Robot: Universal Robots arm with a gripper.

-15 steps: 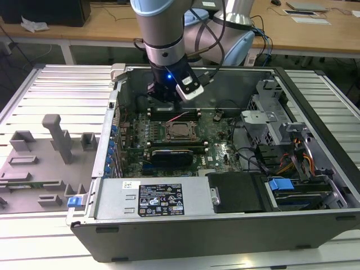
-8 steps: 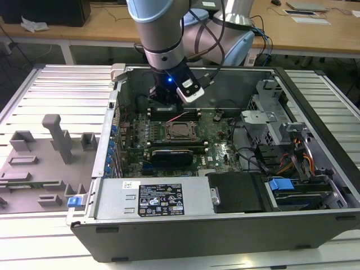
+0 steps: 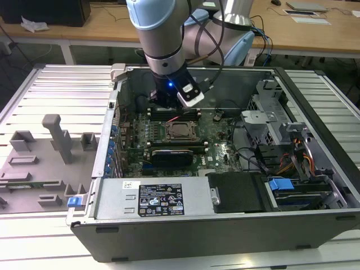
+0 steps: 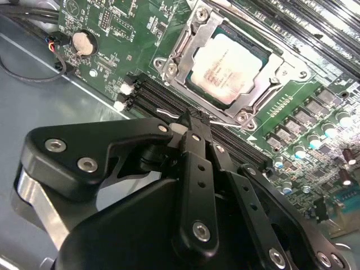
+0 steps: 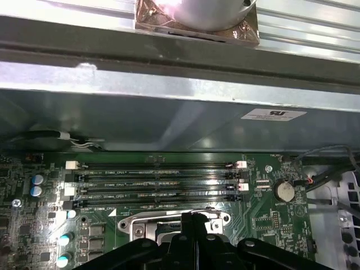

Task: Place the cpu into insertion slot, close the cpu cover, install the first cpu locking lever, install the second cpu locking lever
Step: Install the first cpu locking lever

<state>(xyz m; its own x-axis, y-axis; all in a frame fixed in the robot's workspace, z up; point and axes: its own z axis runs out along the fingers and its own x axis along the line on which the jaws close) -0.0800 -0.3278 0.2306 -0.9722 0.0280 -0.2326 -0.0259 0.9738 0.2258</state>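
Closest to the wrist cameras, we see the gripper (image 4: 191, 121) with its black fingers drawn together, the tips meeting at the near edge of the socket. A thin silver locking lever (image 4: 166, 112) runs right beside those tips; we cannot tell whether they pinch it or only touch it.

Just beyond, the cpu (image 4: 229, 64) lies flat in the insertion slot (image 4: 256, 48) with its silver face up. The cpu cover (image 4: 183, 50) is folded down over it, and its cut-out frames the chip.

Around the socket spreads the green motherboard (image 4: 129, 34), with a round coin battery (image 4: 82, 42) well apart from the chip. In the first wrist view we find the long black memory slots (image 5: 154, 181) lying side by side past the socket, then the grey inner wall of the case.

Farther out, in the exterior view, the arm (image 3: 160, 34) reaches down into the open computer case (image 3: 185, 236), which lies on a slatted metal table (image 3: 34, 84). The cpu sits mid-board, just below the wrist. A grey fixture tray (image 3: 34, 169) rests on the table to the exterior view's left of the case.
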